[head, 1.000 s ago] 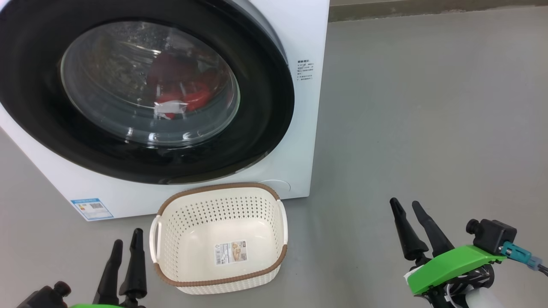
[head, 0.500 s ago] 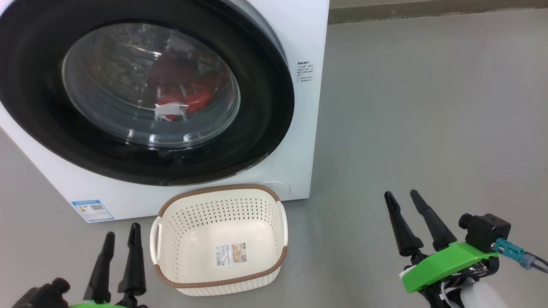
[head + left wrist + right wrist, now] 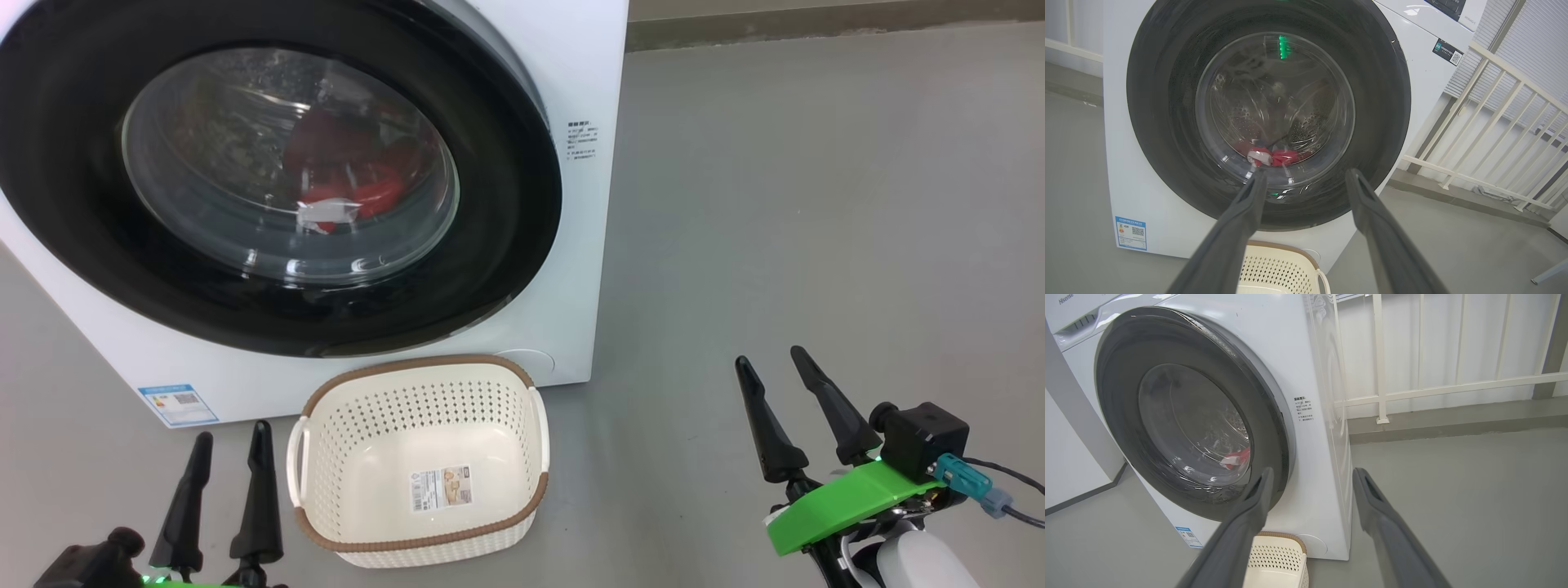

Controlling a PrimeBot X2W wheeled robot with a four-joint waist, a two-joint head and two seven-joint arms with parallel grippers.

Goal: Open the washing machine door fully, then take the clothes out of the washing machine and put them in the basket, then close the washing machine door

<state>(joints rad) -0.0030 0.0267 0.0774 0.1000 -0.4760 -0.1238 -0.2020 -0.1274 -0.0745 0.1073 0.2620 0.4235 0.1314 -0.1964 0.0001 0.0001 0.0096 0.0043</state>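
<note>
Looking down from the head view, we see the washing machine [image 3: 588, 65] on the grey floor [image 3: 816, 204], white front facing us. The door [image 3: 212, 180] seems slightly ajar, with its black rim standing off the front along its right side in the right wrist view. Through the glass we see the clothes [image 3: 359, 184], red with a white patch, lying low in the drum and a bit right of centre. The left wrist view shows them the same way, at the bottom of the window.

The basket [image 3: 416, 363] stands upright on the floor just in front of the machine, under the lower right part of the door. Its far rim is close to the front panel; whether it touches, we cannot tell. The paper label [image 3: 441, 488] on its bottom is in plain sight.

The left end effector [image 3: 231, 431] is at the lower left, fingers spread and holding nothing, just beside the basket's left handle but apart from it. The right end effector [image 3: 767, 356] is at the lower right, fingers spread too and also holding nothing. It hangs over bare floor, well apart from the basket and the machine.

We note a blue sticker [image 3: 166, 403] at the machine's lower left corner and a small text sticker [image 3: 581, 140] to the right of the door. A pale railing [image 3: 1494, 106] stands behind the machine in both wrist views.
</note>
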